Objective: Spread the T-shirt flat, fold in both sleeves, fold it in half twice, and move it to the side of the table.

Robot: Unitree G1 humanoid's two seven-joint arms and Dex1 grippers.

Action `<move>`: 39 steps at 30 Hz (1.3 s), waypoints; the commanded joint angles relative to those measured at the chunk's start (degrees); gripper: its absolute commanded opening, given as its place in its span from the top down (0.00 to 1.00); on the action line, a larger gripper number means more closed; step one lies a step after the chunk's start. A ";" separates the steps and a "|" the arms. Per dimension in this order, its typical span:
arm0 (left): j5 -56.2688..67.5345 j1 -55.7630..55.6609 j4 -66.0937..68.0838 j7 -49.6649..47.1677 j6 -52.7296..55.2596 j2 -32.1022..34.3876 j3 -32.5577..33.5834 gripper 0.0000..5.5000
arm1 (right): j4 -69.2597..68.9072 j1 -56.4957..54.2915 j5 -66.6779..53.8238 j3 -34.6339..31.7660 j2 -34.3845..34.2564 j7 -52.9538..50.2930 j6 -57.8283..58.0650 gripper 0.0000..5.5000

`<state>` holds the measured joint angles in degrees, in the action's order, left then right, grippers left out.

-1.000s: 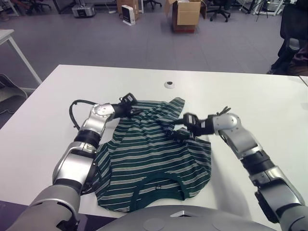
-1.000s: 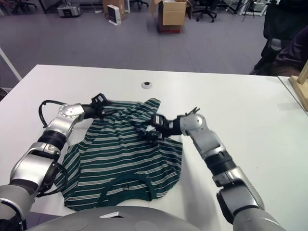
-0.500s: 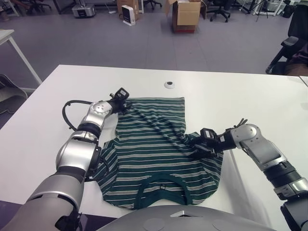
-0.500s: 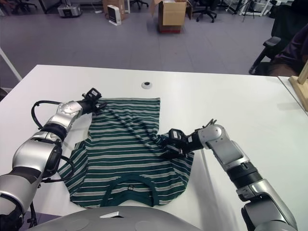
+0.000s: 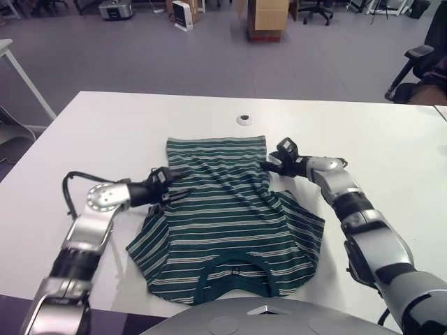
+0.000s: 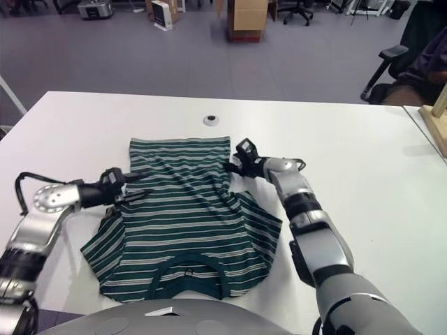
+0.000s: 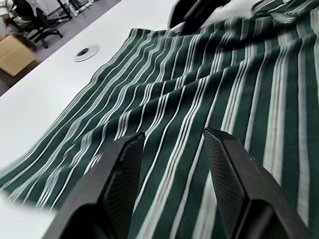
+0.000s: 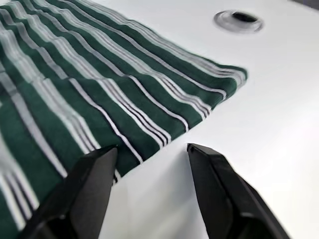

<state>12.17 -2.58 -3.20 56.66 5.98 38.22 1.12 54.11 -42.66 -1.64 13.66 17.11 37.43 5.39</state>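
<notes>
The green striped T-shirt [image 5: 227, 216] lies spread on the white worktop [image 5: 105, 132], its collar nearest the robot and its hem at the far end. At the shirt's 9 o'clock edge the left gripper [image 5: 178, 187] hovers low over the fabric, released, fingers apart with nothing between them. Farther off, at about 2 o'clock, the right gripper [image 5: 269, 165] sits at the shirt's side edge, also released. Beyond the hem at 12 o'clock is a small round grommet [image 5: 244, 119].
</notes>
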 commanded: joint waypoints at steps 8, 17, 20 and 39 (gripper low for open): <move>6.05 18.35 -20.33 -14.65 23.94 0.01 10.13 0.60 | 21.15 -3.74 18.98 6.40 7.62 -21.27 -9.16 0.53; 8.16 18.09 -12.87 -24.39 33.48 -10.11 7.10 0.60 | 15.85 -8.99 6.86 -10.00 8.68 -23.39 -21.27 0.53; 12.81 19.55 -14.57 -25.29 38.24 -12.33 8.56 0.66 | 11.63 -5.38 3.86 -14.10 12.25 -21.68 -21.29 0.52; 17.54 15.80 -7.32 -31.78 36.79 -17.93 8.50 1.00 | -27.02 22.11 -0.12 -17.79 9.05 -20.70 -4.40 0.52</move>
<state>32.42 11.74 -12.88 27.32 41.32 20.44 9.92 31.51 -23.02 -0.72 -3.04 26.15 16.72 -1.25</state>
